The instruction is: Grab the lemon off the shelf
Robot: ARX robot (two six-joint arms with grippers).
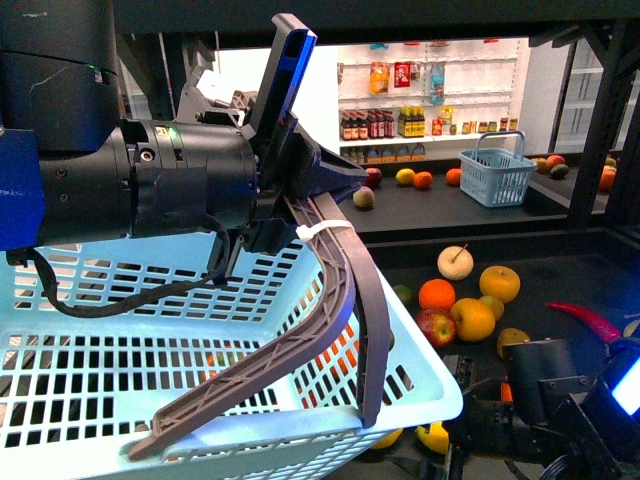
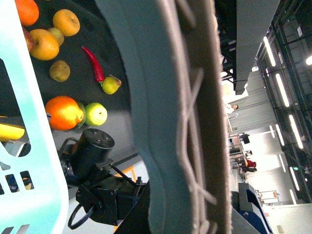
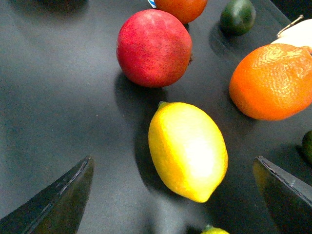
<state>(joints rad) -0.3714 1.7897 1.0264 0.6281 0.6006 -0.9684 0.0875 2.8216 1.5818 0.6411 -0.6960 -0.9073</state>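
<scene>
While the right gripper (image 3: pixel 173 161) hangs over a dark tier of the shelf (image 3: pixel 58 97), we see its two dark fingers spread wide. The lemon (image 3: pixel 187 151) lies on the tier between them, touched by neither. A red round fruit (image 3: pixel 153 46) sits near the lemon's pointed end with a thin gap between, and an orange (image 3: pixel 273 80) lies near its other side, also apart. A small dark green fruit (image 3: pixel 237 15) is farther off. Nothing lies between the fingers and the lemon.

From the front view we get none of this closeness. The left arm (image 1: pixel 130 190) and a big light blue basket (image 1: pixel 200 370) fill the near ground and hide much of the tier. The left gripper (image 1: pixel 258 435) holds the basket's long ribbed handle at its top. Below the basket's near corner a yellow fruit (image 1: pixel 432 437) peeks out, and we cannot tell if it is the same lemon. Only this view shows the farther tier with a small blue basket (image 1: pixel 497 170).

Our left wrist view is mostly the basket's blurred handle, with a red chilli (image 2: pixel 93 63) and a green apple (image 2: pixel 96 113) on the tier beside the basket wall.
</scene>
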